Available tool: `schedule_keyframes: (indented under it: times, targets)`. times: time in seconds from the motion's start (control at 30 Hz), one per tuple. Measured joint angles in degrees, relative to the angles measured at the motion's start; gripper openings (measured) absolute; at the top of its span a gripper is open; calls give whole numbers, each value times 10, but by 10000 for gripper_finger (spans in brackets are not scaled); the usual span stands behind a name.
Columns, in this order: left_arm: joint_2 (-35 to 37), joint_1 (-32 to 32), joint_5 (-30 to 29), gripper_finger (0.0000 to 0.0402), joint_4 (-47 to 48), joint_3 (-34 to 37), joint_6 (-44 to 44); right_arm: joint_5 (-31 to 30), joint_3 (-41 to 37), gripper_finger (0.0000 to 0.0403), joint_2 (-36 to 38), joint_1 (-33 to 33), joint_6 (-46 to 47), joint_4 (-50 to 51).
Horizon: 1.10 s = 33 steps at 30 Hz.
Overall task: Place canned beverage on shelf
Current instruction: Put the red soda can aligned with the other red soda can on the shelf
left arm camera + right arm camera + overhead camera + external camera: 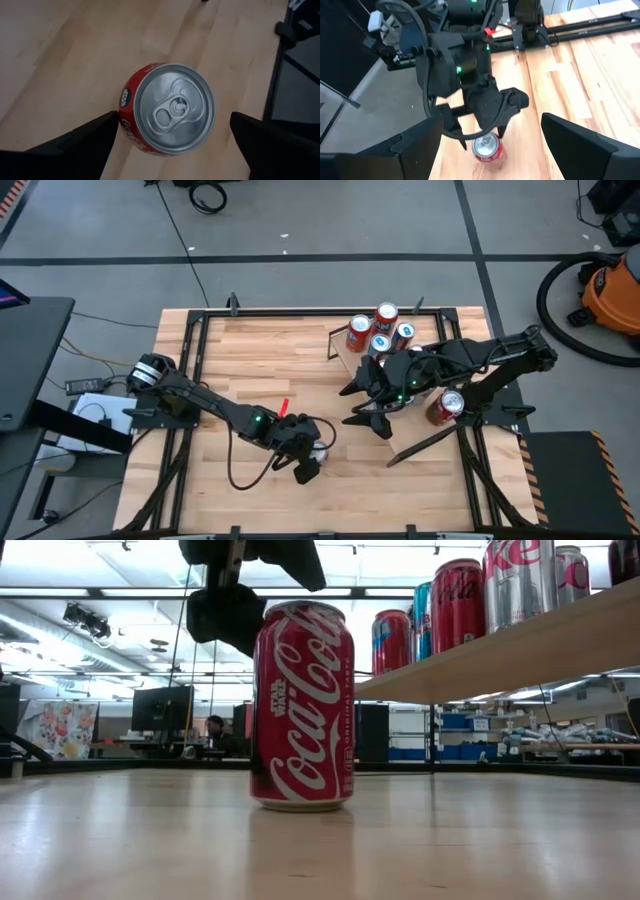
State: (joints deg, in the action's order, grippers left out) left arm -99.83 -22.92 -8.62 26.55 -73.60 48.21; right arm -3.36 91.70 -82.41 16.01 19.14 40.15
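The left hand (172,135) hung spread apart directly over an upright red cola can (167,108) standing on the wooden surface (250,360). Farther right, the shelf (520,645) carried several cans (380,332), and the right hand (368,415) waited nearby, fingers apart.

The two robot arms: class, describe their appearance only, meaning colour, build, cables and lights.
Both arms are dark, nearly black, built of jointed blocky segments. The left gripper and right gripper each end in two flat, wedge-shaped dark fingers. Black cables loop along the left arm, small green lights glow on both, and a red tag sits near the left wrist.
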Motion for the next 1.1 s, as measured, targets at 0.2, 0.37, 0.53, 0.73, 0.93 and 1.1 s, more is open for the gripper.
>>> schedule_keyframes:
  times: [0.2, 0.37, 0.53, 0.73, 0.93, 1.1]
  targets:
    - [9, -2, 41, 396, -29, 0, 0, 16, 0, 348, 0, 4, -2, 10]
    - [10, -5, 50, 396, -40, 0, -6, 21, 0, 348, 0, 4, -11, 11]
    - [21, -5, 63, 396, 25, 0, -1, 48, 0, 348, -7, 15, -12, 25]
    - [75, -18, 2, 396, 78, 0, 4, 50, 0, 348, -47, 43, -13, 47]
    - [121, -40, -71, 395, 130, 0, 2, 50, 0, 348, -91, 60, 2, 37]
    - [153, -58, -116, 395, 169, 0, 7, 45, 0, 348, -123, 77, 19, 7]
